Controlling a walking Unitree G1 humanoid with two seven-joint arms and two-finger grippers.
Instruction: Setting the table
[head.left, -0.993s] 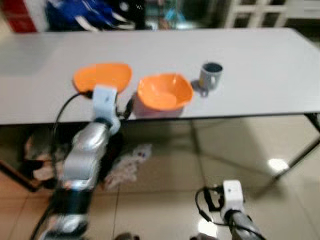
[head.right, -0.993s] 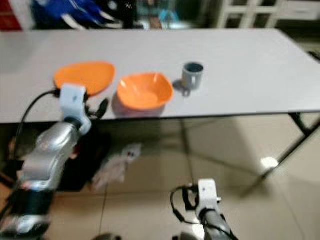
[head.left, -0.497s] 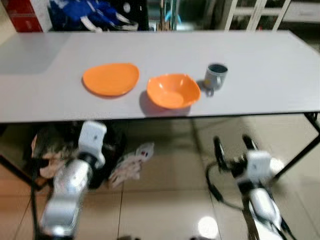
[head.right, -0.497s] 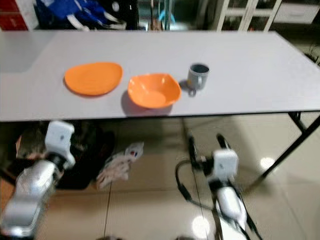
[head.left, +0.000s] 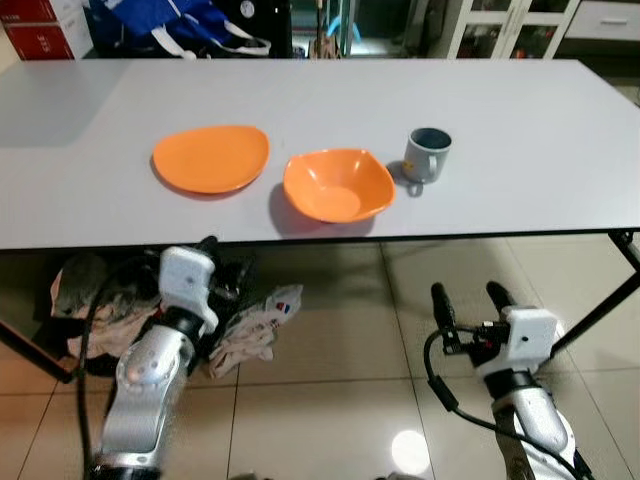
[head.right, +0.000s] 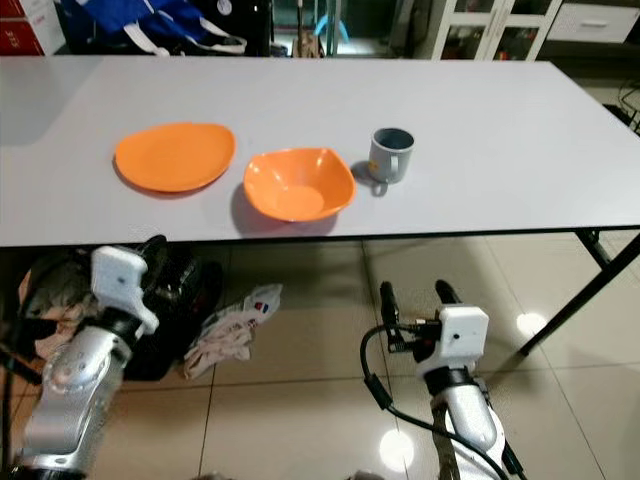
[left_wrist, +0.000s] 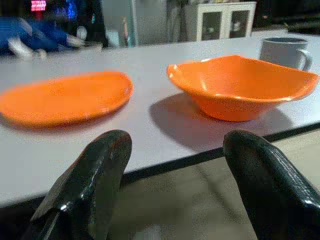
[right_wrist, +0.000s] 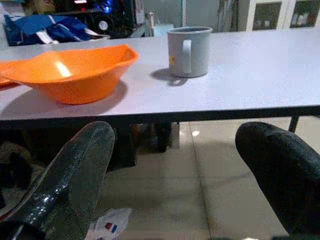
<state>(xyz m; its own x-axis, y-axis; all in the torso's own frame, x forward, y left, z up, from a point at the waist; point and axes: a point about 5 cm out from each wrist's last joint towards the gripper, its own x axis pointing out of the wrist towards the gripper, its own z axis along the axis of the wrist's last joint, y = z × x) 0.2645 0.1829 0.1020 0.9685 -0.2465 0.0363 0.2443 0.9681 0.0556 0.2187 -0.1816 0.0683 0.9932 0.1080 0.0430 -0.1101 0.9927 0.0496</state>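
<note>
Orange bowl (head.left: 338, 184) sits near the table (head.left: 520, 190) edge; both tools (head.left: 222, 272) (head.left: 467, 301) spread below.

The left gripper (head.left: 222, 262) was drawn back from the orange plate (head.left: 211, 157) toward 6 o'clock, below the table (head.left: 540, 150) edge. The right gripper (head.left: 468, 297) was raised toward 12 o'clock, fingers parted.

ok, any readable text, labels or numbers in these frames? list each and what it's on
None can be read.
Mug: small yellowish mark beside the handle, too blurred to read.
Packet on the floor under the table: red and blue print, too small to read.
Red box behind the table: no legible print.
Plate and bowl: plain orange, no marks.
</note>
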